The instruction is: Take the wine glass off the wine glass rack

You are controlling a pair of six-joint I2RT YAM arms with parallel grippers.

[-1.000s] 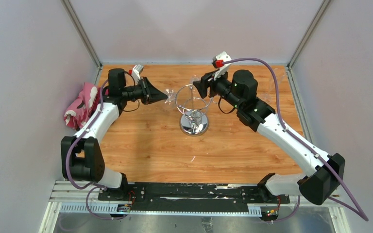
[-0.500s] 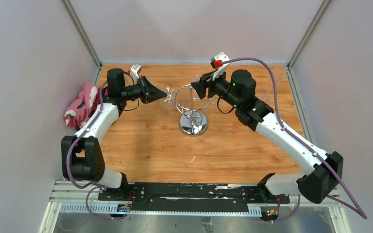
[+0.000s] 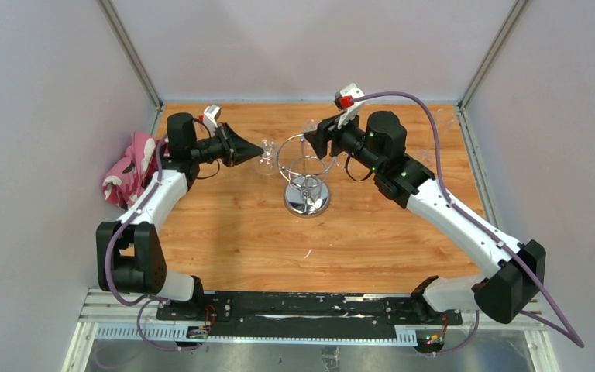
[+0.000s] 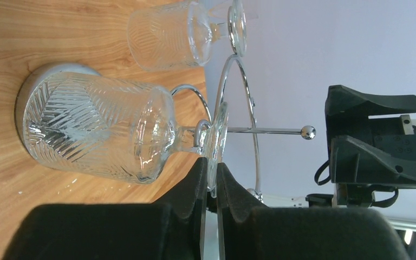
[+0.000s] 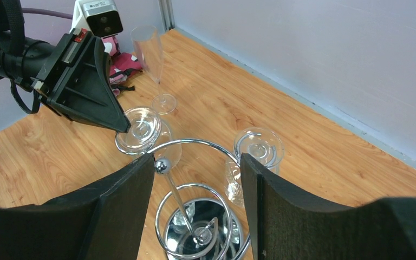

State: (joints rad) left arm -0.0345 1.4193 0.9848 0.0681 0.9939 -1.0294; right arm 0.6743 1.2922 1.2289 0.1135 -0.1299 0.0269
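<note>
Left fingers (image 3: 249,150) pinched on foot of wine glass (image 4: 97,130); right fingers (image 3: 319,141) wide apart above rack (image 3: 307,201).

Rack (image 3: 307,174) stands mid-tabletop (image 3: 240,240). A wine glass (image 4: 97,132) hangs bowl-down in its left loop, and the left fingers (image 4: 187,187) pinch the edge of its foot from the left. A second glass (image 5: 257,149) hangs on the far side. Further left a tall glass (image 5: 150,54) stands upright near a cloth (image 3: 128,167) at the left edge. The right fingers (image 5: 119,211) hang spread above the rack's far right.
</note>
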